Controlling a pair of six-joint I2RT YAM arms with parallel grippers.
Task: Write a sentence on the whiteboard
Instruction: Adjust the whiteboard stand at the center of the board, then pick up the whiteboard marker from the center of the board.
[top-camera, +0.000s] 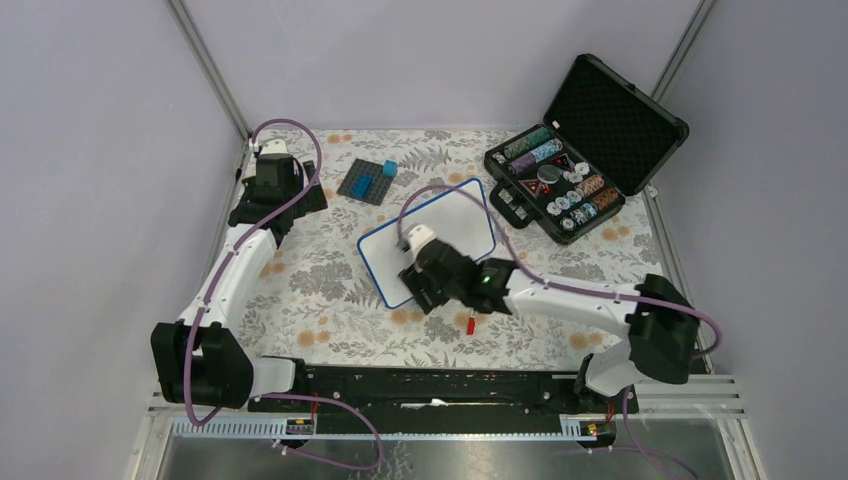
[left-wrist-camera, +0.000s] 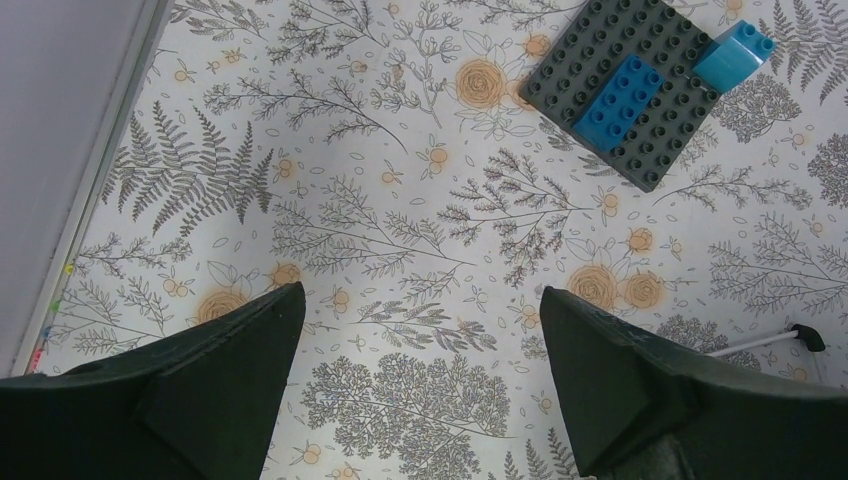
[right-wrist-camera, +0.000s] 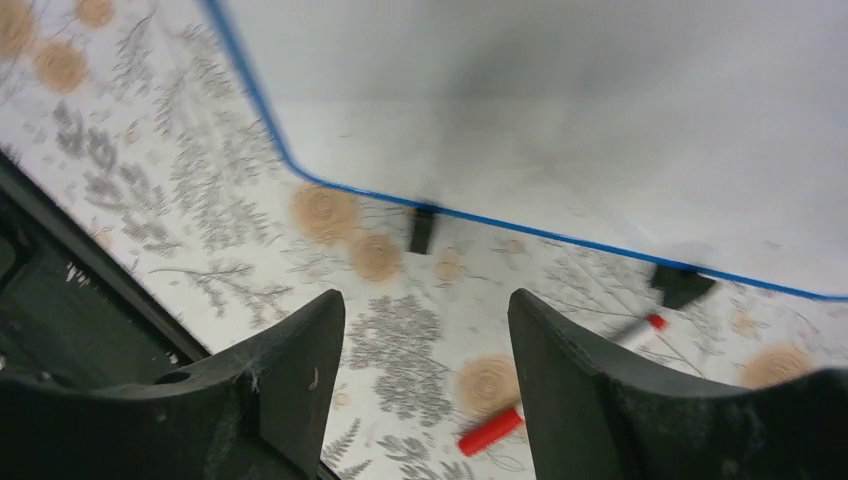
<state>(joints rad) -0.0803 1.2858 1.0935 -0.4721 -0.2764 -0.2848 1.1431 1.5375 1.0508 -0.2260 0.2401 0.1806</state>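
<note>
Floral cloth (top-camera: 330, 300), printed with grey ferns and pale orange roses, covers the table between plain lilac walls. Near the middle lies the whiteboard (top-camera: 455, 215), a flat rectangle with rounded corners and a thin blue rim. It sits at a slant, with one long edge toward the arms. Its face is smooth and plain white in the top view. The right wrist view is blurred and shows it white with a soft grey shadow. Two stubby black feet (right-wrist-camera: 423, 228) stick out from the near long edge onto the cloth. The right gripper (right-wrist-camera: 425, 310) hangs over that near edge. Its dark, matte, wedge-shaped fingers are spread apart with nothing between them, over the cloth just off the blue rim. A marker (right-wrist-camera: 490, 432) with a red cap lies on the cloth beside the board, partly hidden behind one finger. The left gripper (left-wrist-camera: 422, 295) is well away at the far left of the table, its fingers spread wide over bare cloth and gripping nothing. Just beyond it is a dark grey studded baseplate (left-wrist-camera: 590, 50) carrying a blue brick (left-wrist-camera: 620, 95) and a lighter blue one (left-wrist-camera: 735, 52). At the far right a black hard case (top-camera: 620, 120) with a foam-lined lid stands open, with rows of poker chips (top-camera: 560, 185) inside.
</note>
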